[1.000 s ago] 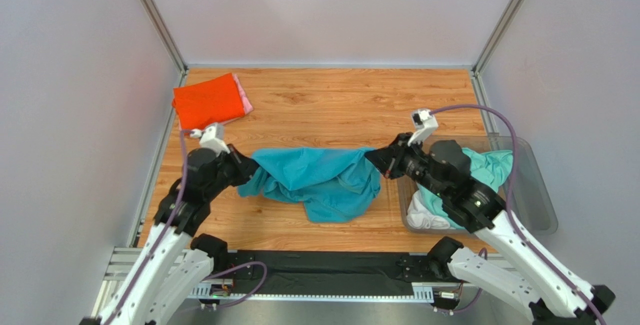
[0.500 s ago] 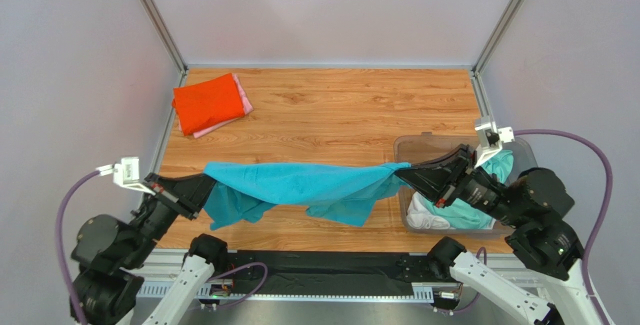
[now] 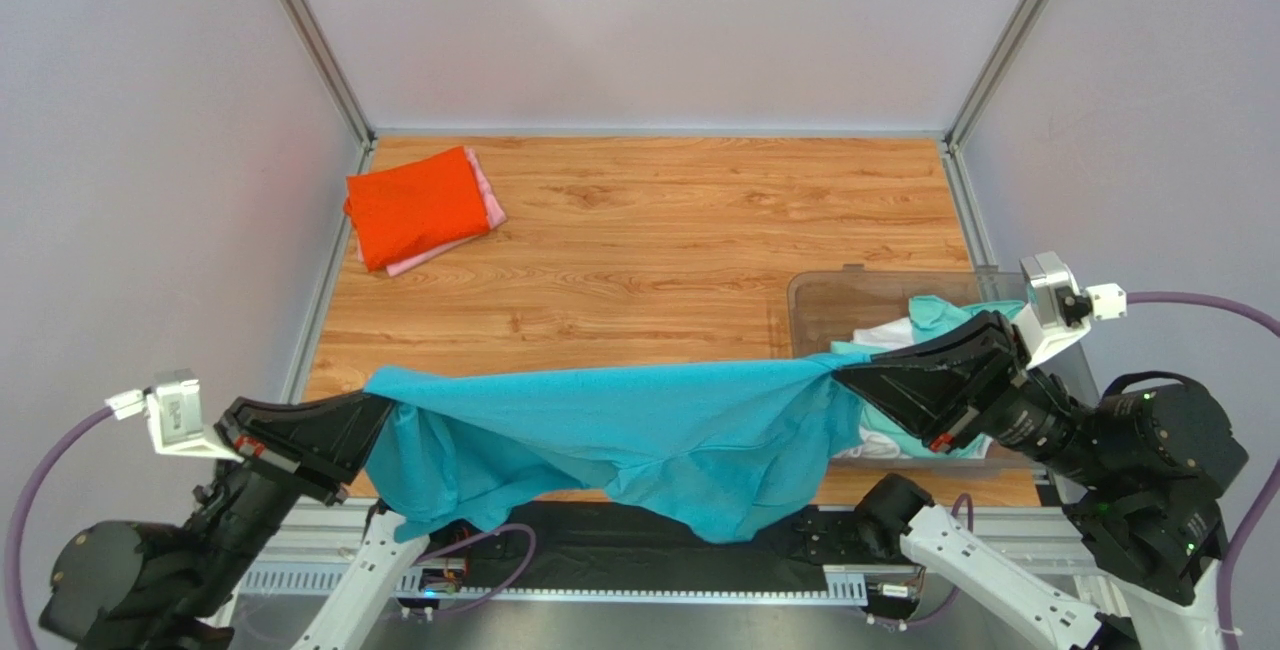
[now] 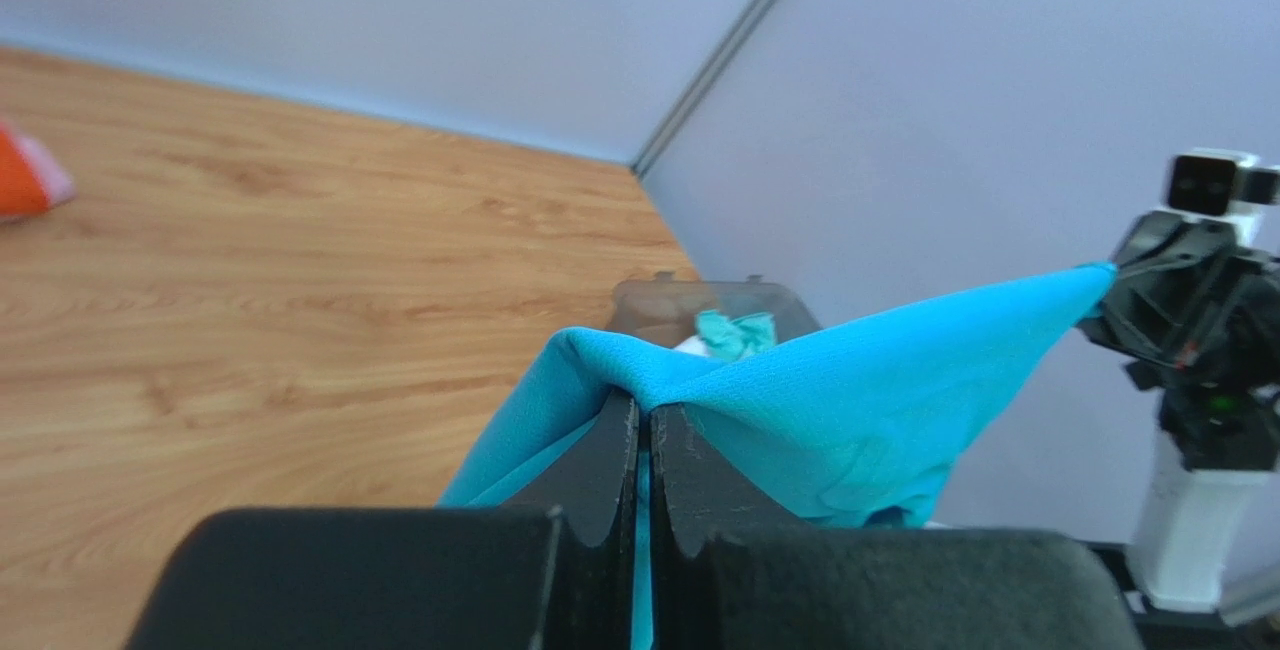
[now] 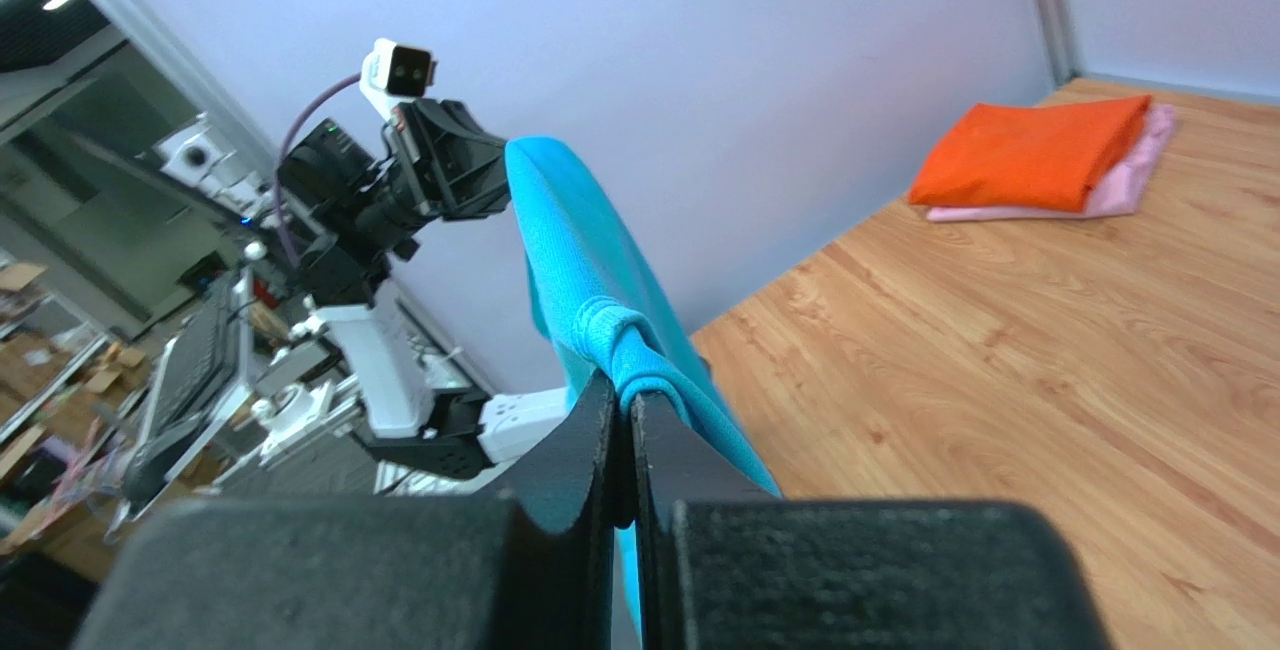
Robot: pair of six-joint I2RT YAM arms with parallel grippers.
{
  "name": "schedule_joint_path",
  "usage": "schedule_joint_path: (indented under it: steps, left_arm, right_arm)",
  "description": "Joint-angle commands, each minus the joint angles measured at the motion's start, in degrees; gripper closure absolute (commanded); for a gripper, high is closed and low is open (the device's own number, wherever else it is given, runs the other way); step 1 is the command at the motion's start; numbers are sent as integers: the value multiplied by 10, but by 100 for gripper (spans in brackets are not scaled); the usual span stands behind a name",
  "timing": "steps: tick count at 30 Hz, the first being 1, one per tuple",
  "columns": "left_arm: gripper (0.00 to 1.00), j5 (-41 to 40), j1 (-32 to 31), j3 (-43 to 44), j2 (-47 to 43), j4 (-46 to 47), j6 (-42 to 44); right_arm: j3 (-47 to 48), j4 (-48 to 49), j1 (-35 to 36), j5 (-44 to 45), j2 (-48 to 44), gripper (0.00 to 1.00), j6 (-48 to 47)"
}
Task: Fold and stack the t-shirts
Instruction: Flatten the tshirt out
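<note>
The teal t-shirt (image 3: 631, 433) hangs stretched wide and sagging, while a folded orange-red t-shirt (image 3: 416, 205) lies on a pink t-shirt (image 3: 490, 203), far left.

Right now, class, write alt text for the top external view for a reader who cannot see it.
A teal t-shirt stretches between the left claw and right claw, each shut on one end, over the near edge of the wooden table. Far left, a folded orange-red shirt lies on a pink shirt; at right, a clear plastic bin holds others.

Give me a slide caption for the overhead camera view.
Left gripper and right gripper hold a teal t-shirt stretched between them; a folded orange-red shirt lies at the far left.
</note>
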Motion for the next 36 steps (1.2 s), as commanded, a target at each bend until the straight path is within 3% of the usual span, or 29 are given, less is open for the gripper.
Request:
schedule_joint_path:
  steps: [1, 4, 6, 8, 9, 10, 11, 13, 14, 16, 17, 18, 19, 20, 25, 31, 36]
  left_arm:
    - [100, -75, 7, -30, 49, -46, 29]
    - [100, -146, 7, -110, 84, -30, 36]
    - [100, -185, 7, -169, 145, 4, 41]
    - [99, -257, 6, -203, 238, 35, 37]
    - [91, -283, 8, -226, 276, 73, 41]
    - [91, -298, 17, -228, 318, 83, 27]
    - [88, -305, 44, -216, 410, 85, 18]
    - [67, -310, 66, -192, 548, 88, -4]
    - [40, -274, 87, -163, 589, 108, 3]
    - [23, -236, 102, -128, 660, 107, 18]
    - [20, -222, 108, -100, 706, 95, 19]
    - [14, -221, 108, -98, 716, 88, 20]
    - [11, -217, 108, -102, 719, 93, 19]
    - [6, -209, 108, -125, 705, 100, 20]
    - [0, -162, 108, -221, 595, 127, 20]
    - [0, -89, 106, -390, 348, 138, -22]
    - [0, -9, 103, -511, 233, 164, -46]
  right_arm:
    - [-28, -26, 2, 98, 26, 99, -32]
    - [-87, -17, 2, 234, 82, 100, -56]
    - [-109, -5, 0, 367, 127, 100, -73]
    - [-124, 10, -16, 428, 211, 100, -81]
    - [-125, 38, -31, 431, 242, 100, -88]
    - [-129, 54, -50, 418, 308, 99, -88]
    - [-131, 97, -97, 353, 343, 98, -85]
    - [-116, 133, -132, 312, 452, 96, -82]
    - [-98, 137, -145, 304, 487, 86, -88]
    - [-62, 117, -146, 301, 565, 63, -110]
    - [-35, 108, -145, 284, 581, 39, -119]
    - [-28, 100, -143, 259, 592, 25, -123]
    - [-27, 99, -141, 251, 597, 16, -124]
    - [-29, 101, -134, 251, 593, 0, -132]
    - [-86, 98, -98, 228, 513, 0, -120]
    - [-217, 110, 3, 263, 384, 0, -52]
    - [-322, 165, 85, 291, 317, 0, 24]
